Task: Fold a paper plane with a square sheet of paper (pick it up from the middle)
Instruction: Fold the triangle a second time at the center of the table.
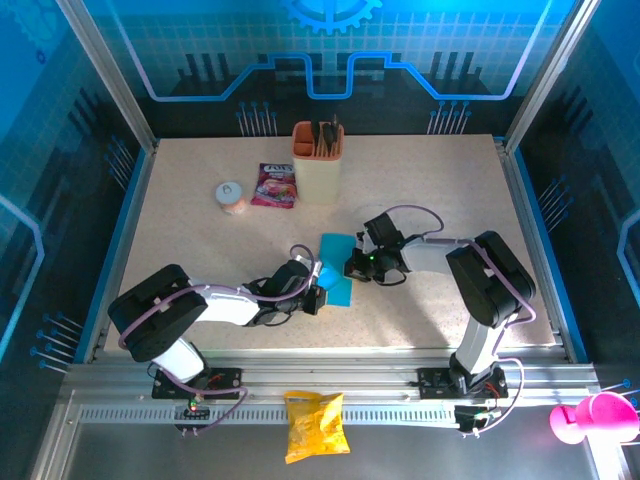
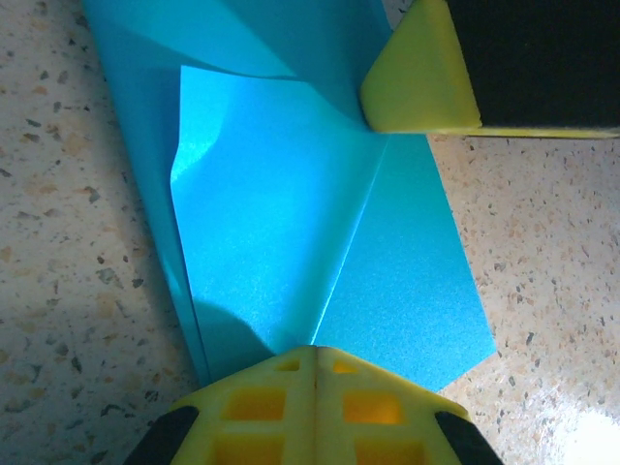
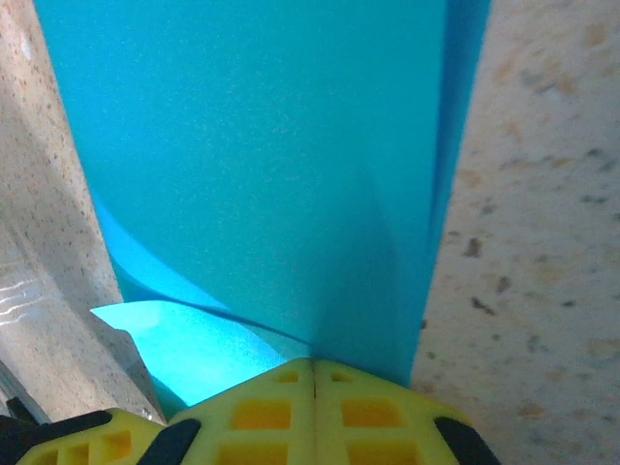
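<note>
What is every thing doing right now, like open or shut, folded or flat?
paper, partly folded, lying on the table
left tool, shut, tip on the paper's edge
right tool, shut, tip on the paper
cup, upright, dark sticks inside
pink packet, lying flat
small jar, upright, lid on
yellow snack bag, lying flat off the table

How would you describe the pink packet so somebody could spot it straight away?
Find the tall beige cup standing at the far middle of the speckled table. The pink-purple packet lies flat just left of its base. It is the only pink, printed thing there; the small round jar further left is pale.
</note>
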Robot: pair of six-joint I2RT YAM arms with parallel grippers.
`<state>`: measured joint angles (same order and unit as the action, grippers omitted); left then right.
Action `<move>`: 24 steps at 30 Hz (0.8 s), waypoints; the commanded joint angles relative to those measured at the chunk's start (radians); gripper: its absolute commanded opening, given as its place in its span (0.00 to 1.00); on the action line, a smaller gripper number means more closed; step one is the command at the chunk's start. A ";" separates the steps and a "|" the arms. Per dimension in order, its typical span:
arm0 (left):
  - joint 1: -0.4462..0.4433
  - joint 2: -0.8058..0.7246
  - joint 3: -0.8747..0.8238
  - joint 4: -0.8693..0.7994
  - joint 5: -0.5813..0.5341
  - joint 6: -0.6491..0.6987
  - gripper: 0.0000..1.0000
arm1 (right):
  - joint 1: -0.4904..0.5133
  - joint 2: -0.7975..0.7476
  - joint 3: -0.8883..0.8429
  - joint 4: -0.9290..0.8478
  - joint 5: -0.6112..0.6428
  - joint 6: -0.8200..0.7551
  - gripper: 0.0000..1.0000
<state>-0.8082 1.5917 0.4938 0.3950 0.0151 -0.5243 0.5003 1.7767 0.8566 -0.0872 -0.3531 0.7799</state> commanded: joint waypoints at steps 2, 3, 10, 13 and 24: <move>-0.011 0.043 -0.065 -0.216 0.023 -0.009 0.00 | -0.091 0.037 -0.019 -0.089 0.159 -0.037 0.00; -0.010 0.045 -0.064 -0.216 0.023 -0.011 0.00 | -0.104 0.035 -0.022 -0.091 0.158 -0.040 0.00; -0.010 0.046 -0.060 -0.217 0.029 -0.025 0.00 | -0.177 -0.032 -0.033 -0.109 0.139 -0.058 0.00; -0.012 0.043 -0.059 -0.218 0.040 -0.046 0.00 | -0.160 -0.095 -0.049 -0.109 0.103 -0.056 0.00; -0.085 0.005 -0.065 -0.216 0.028 -0.162 0.00 | 0.099 -0.201 -0.030 -0.070 0.142 0.051 0.00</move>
<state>-0.8661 1.5711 0.4828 0.3752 0.0185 -0.6357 0.5556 1.5600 0.7914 -0.1528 -0.2420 0.7933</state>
